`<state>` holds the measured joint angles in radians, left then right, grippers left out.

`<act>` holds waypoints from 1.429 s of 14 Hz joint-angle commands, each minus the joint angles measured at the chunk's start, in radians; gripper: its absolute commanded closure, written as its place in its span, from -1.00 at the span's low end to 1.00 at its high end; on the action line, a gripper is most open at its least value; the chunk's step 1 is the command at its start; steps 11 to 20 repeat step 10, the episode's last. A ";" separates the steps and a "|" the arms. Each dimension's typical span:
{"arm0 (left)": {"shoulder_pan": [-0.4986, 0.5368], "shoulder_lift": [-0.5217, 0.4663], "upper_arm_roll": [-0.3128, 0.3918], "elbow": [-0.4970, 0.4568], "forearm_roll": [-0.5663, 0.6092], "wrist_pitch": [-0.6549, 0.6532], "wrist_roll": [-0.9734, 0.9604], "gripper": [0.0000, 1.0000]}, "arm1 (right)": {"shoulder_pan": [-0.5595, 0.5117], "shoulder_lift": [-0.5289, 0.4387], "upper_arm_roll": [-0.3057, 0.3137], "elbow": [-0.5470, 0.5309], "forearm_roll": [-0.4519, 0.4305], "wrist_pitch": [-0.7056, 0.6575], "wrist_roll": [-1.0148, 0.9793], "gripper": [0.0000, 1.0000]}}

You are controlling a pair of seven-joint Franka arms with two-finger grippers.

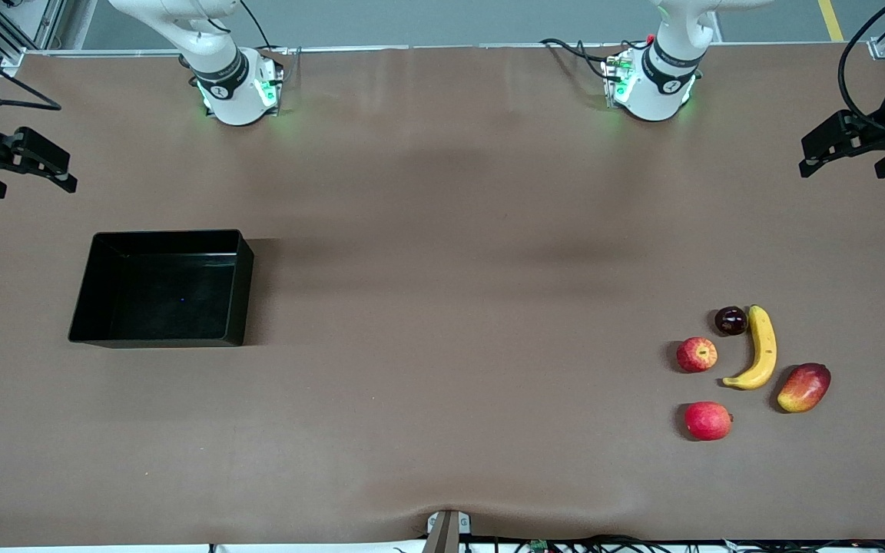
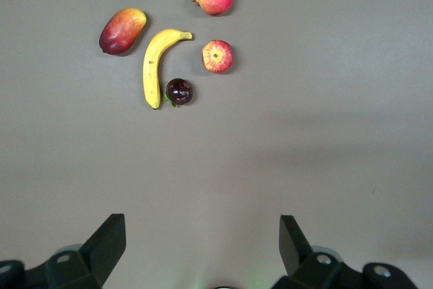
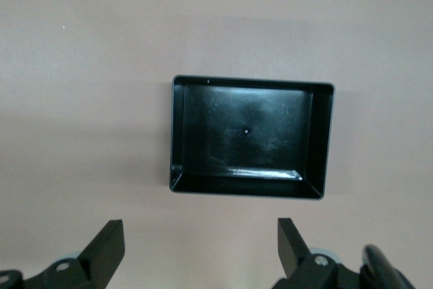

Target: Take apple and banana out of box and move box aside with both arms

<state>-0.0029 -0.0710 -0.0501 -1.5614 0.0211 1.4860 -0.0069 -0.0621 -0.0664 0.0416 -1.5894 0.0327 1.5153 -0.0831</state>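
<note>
The black open-topped box stands empty toward the right arm's end of the table, and the right wrist view shows its glossy wall from above. A yellow banana and a small red-and-yellow apple lie side by side toward the left arm's end; both appear in the left wrist view, banana and apple. My right gripper hangs open above the table's edge, apart from the box. My left gripper hangs open high over its end of the table, away from the fruits.
Around the banana lie a dark round fruit, a red-yellow mango and, nearer the front camera, a round red fruit. The two arm bases stand along the table's farthest edge.
</note>
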 commanded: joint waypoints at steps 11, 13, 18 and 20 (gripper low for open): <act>-0.011 0.011 0.007 0.029 -0.016 -0.036 0.002 -1.00 | -0.039 0.004 0.014 0.020 0.027 -0.058 -0.004 -1.00; -0.011 0.011 0.007 0.029 -0.016 -0.036 0.002 -1.00 | -0.039 0.004 0.014 0.020 0.027 -0.058 -0.004 -1.00; -0.011 0.011 0.007 0.029 -0.016 -0.036 0.002 -1.00 | -0.039 0.004 0.014 0.020 0.027 -0.058 -0.004 -1.00; -0.011 0.011 0.007 0.029 -0.016 -0.036 0.002 -1.00 | -0.039 0.004 0.014 0.020 0.027 -0.058 -0.004 -1.00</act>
